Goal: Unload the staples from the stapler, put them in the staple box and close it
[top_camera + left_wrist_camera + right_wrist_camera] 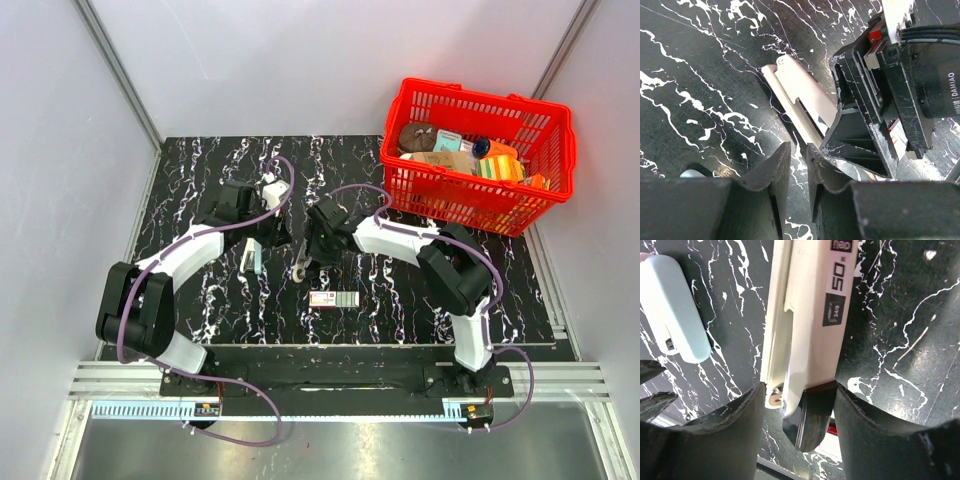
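Observation:
A small pale blue object lies on the black marble table; the right wrist view shows it [670,305] at upper left, touched by nothing. My right gripper [312,250] [799,390] is open, its fingertips on either side of the black end of the slim white stapler [810,315] with a printed label. That stapler lies flat on the table. My left gripper [268,232] [798,147] hovers just past the pale blue object, open by a narrow gap with only table showing between its fingers. No staples are visible.
A small red-and-white staple box [333,298] [835,432] lies just in front of the right gripper. A red basket [450,190] full of items stands at the back right. The right arm's wrist housing [920,75] fills the right side of the left wrist view.

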`<state>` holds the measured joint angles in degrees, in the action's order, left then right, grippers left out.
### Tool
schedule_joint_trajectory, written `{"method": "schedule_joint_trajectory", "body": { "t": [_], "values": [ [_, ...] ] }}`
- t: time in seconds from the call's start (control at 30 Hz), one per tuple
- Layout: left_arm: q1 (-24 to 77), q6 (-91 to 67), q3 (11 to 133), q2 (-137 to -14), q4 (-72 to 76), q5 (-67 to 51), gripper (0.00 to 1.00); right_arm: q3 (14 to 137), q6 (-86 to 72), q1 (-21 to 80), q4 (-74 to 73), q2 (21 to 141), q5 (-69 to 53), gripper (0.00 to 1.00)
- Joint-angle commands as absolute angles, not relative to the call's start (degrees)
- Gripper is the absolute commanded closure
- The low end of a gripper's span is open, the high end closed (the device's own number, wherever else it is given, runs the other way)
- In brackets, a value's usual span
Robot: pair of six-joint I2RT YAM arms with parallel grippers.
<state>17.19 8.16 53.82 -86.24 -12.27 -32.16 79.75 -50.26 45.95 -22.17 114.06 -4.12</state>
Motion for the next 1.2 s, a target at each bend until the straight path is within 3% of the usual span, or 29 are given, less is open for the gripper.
{"method": "schedule_joint_trajectory", "body": {
  "t": [0.0,0.2,0.37,0.53,0.63,1.17],
  "values": [
    [16.8,9.1,52.9,-83.7,-11.4,-31.0,0.76,83.2,-48.5,47.0,-25.4,115.0,-4.8,0.44],
    [16.6,9.7,52.6,-83.4,-11.7,-30.4,0.76,83.1,-48.6,47.0,-25.4,115.2,-5.2,0.79],
    [16.6,10.8,52.6,-84.0,-13.4,-31.6,0.71,81.9,-49.4,46.9,-22.5,112.6,-5.2,0.99],
    [16.0,11.4,52.9,-83.1,-17.7,-34.0,0.5,80.4,-51.4,46.8,-17.9,109.1,-4.5,1.0],
    [15.5,11.1,52.6,-82.4,-20.0,-37.0,0.44,79.1,-53.2,46.4,-15.2,106.7,-2.6,1.0],
    [16.2,15.9,50.9,-86.0,-24.3,-46.6,0.38,73.2,-59.3,45.0,-7.9,100.4,-1.2,1.0]
  ]
}}
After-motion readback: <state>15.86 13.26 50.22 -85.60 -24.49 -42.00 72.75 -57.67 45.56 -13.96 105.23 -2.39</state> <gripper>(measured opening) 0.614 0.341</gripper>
